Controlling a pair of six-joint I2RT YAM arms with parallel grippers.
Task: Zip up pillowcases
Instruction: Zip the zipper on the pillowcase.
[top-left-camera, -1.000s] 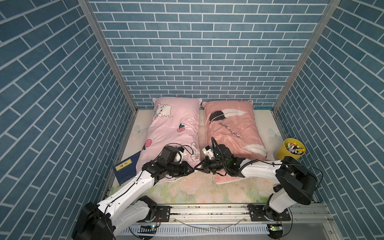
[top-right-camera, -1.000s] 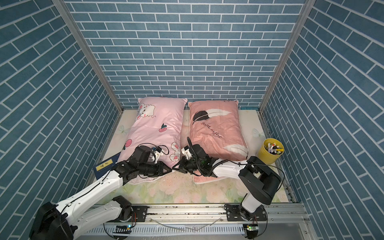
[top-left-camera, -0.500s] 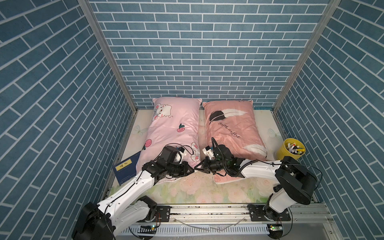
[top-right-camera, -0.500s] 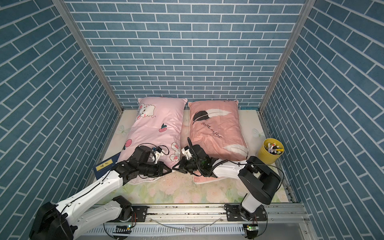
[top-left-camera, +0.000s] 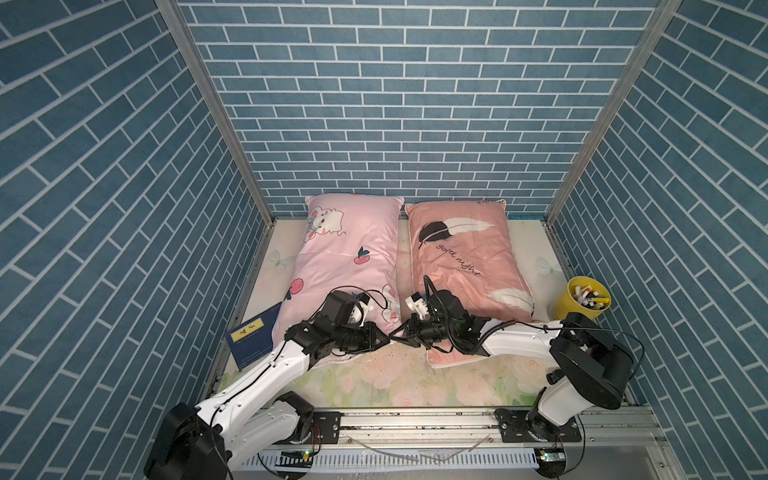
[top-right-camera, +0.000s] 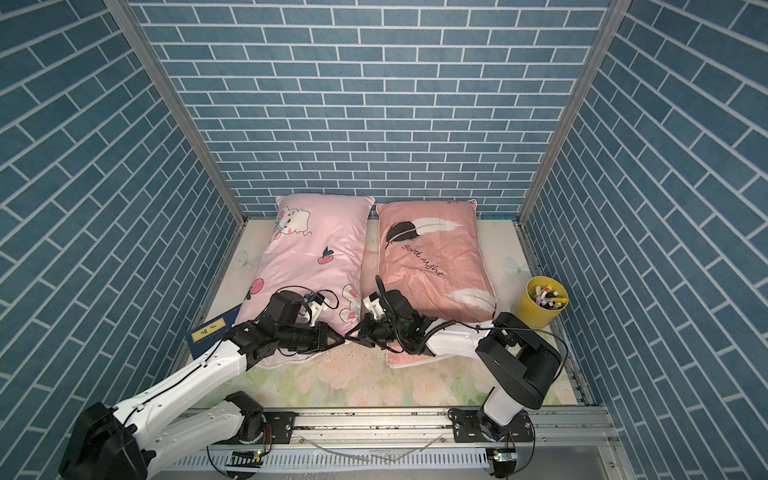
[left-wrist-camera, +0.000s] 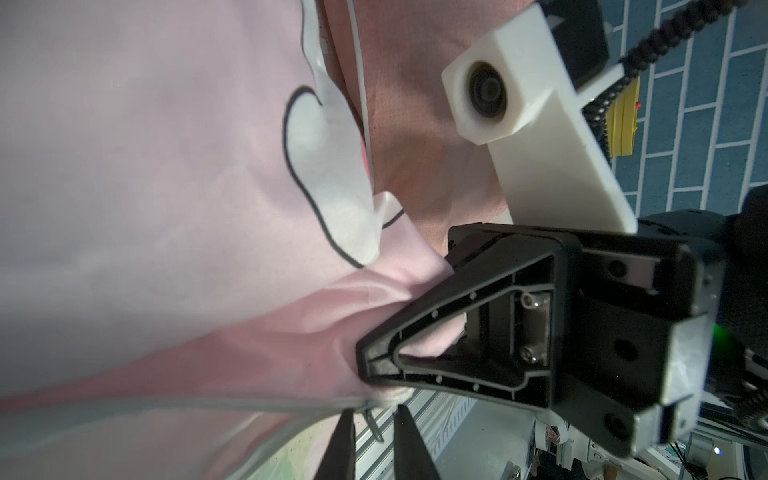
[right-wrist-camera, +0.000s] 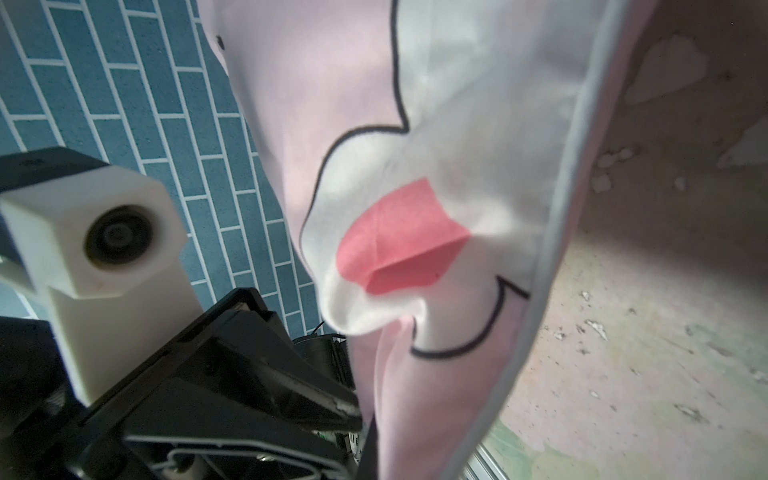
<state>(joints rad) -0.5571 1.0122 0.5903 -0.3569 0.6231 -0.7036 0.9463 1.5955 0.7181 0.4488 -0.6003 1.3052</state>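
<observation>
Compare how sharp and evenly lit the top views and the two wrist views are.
Both top views: sharp throughout and evenly lit, with no glare. Left wrist view: the pink pillowcase lies close to the lens and looks soft, while the right gripper is crisp. Right wrist view: the same pillowcase is blurred, and the sheet is partly in shadow.

My work surface is the bed (top-left-camera: 374, 382), covered in a pale floral print. Two items lie side by side from its far edge toward me: the light pink pillowcase (top-left-camera: 345, 257) on the left, the salmon pillowcase (top-left-camera: 461, 257) on the right. A blue book (top-left-camera: 253, 336) lies at the left edge, touching the light pink pillowcase. A yellow cup (top-left-camera: 575, 309) of markers (top-left-camera: 588, 297) stands at the right edge.
</observation>
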